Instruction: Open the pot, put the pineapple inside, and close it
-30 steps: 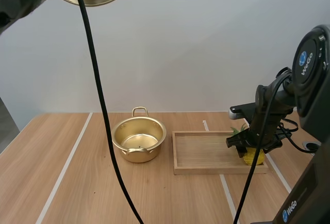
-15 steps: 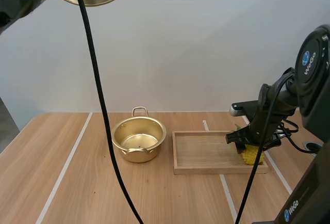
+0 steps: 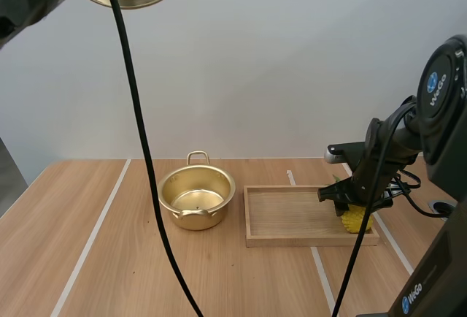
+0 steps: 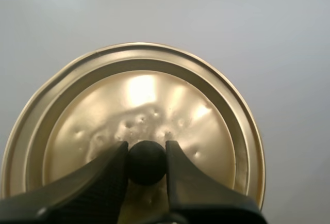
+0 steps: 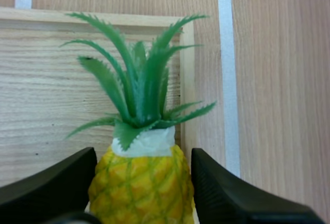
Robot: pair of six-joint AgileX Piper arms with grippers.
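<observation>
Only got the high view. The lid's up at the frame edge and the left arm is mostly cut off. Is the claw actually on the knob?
Observer: Yes. The left claw pinches the lid's black knob squarely between its tips.
Operator: Right claw, closed on the pineapple or just near it?
Observer: It's down around the body and touches it on both sides, below the leaves.
Operator: Lid in good shape?
Observer: There are several small dents in the lid close to the knob.
</observation>
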